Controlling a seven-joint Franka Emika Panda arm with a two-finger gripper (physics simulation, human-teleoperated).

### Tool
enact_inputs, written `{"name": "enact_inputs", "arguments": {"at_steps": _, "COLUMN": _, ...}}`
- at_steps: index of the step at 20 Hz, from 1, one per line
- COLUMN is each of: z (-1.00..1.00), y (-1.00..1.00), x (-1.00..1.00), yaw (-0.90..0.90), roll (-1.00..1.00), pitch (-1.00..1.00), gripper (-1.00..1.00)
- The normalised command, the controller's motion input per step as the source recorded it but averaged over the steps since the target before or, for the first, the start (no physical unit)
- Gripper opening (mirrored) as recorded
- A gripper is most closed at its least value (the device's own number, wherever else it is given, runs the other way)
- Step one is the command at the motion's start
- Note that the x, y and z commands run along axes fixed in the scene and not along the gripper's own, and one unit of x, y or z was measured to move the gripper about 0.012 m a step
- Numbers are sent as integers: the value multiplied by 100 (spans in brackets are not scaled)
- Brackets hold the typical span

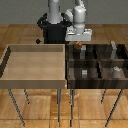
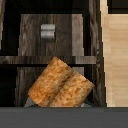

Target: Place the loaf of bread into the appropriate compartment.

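The loaf of bread point(image 2: 61, 84) is a brown chunk that fills the lower middle of the wrist view, tilted. In the exterior view it shows as a tiny brown bit point(image 1: 78, 48) at the tips of my gripper point(image 1: 78, 46). The gripper is shut on it and holds it above the dark divided box point(image 1: 95, 83), over the back cell point(image 1: 80, 55) nearest the light tray. In the wrist view a striped dark wooden cell point(image 2: 86, 73) lies under the bread. My fingers are just visible at the bottom of the wrist view.
A light tan undivided tray point(image 1: 35, 62) stands at the exterior view's left of the dark box. Small pale grey blocks sit in other cells point(image 1: 84, 73) point(image 1: 116, 70); one shows in the wrist view point(image 2: 47, 32) beyond a divider wall point(image 2: 50, 59).
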Motion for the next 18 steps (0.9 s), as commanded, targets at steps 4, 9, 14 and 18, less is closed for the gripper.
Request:
{"name": "enact_inputs", "arguments": {"at_steps": 4, "z": 0, "y": 25, "x": 50, "yaw": 0, "roll": 0, "pitch": 0, "gripper": -100}}
{"name": "enact_inputs", "arguments": {"at_steps": 9, "z": 0, "y": 0, "x": 100, "yaw": 0, "roll": 0, "pitch": 0, "gripper": -100}}
{"name": "enact_inputs", "arguments": {"at_steps": 14, "z": 0, "y": 0, "x": 100, "yaw": 0, "roll": 0, "pitch": 0, "gripper": -100}}
{"name": "enact_inputs", "arguments": {"at_steps": 18, "z": 0, "y": 0, "x": 0, "yaw": 0, "roll": 0, "pitch": 0, "gripper": 100}}
